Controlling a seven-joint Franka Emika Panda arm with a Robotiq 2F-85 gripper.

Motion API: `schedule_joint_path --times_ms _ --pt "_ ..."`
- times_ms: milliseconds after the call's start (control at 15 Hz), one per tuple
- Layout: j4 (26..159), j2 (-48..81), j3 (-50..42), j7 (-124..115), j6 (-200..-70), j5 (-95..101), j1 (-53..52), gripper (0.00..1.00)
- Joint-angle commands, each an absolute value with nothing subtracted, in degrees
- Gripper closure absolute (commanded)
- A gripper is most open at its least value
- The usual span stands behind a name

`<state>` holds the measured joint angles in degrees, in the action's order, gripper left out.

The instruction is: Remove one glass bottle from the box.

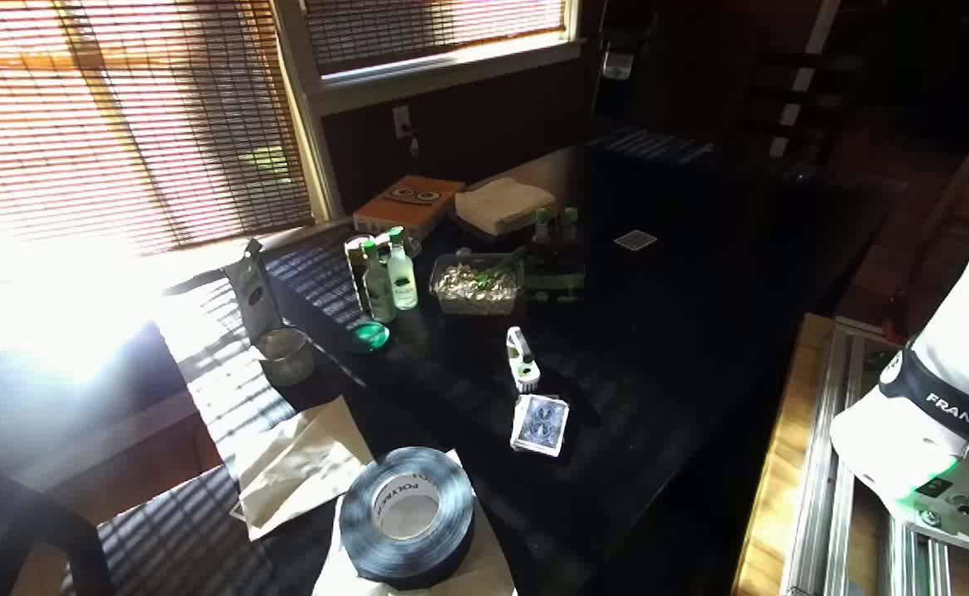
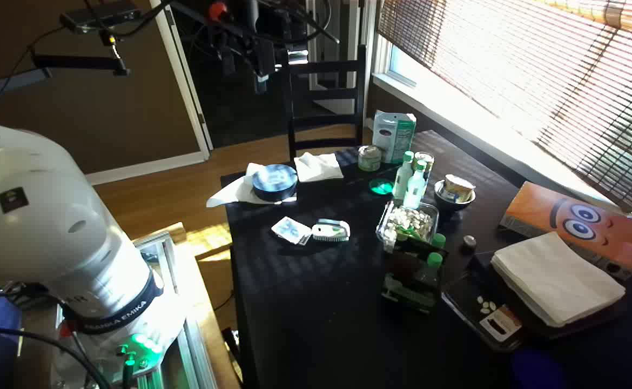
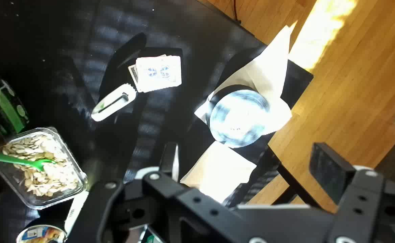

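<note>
The box looks like a dark carton with a green band, standing on the black table; it also shows in an exterior view and at the left edge of the wrist view. Green-capped glass bottles stand in it, their lower parts hidden. Two more pale glass bottles stand upright outside the box, beyond the clear tub, also in an exterior view. My gripper is open and empty, high above the table's tape end, away from the box. It shows at the top of an exterior view.
A clear tub of seeds with a green fork touches or nearly touches the box. Nearby are a green lid, white brush-like item, card deck, tape roll, napkin stack and orange box.
</note>
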<state>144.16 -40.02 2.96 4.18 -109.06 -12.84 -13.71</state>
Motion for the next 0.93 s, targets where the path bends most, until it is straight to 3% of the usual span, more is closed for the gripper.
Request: schedule_joint_path --times_ms 0,333,867 --pt "144.0 -40.0 3.8 4.7 -108.8 -13.4 -12.7 0.0" --pt "144.0 -40.0 3.8 4.7 -108.8 -13.4 -12.7 0.0" --pt "146.1 -26.5 1.4 3.8 -127.2 -6.7 -2.7 0.0"
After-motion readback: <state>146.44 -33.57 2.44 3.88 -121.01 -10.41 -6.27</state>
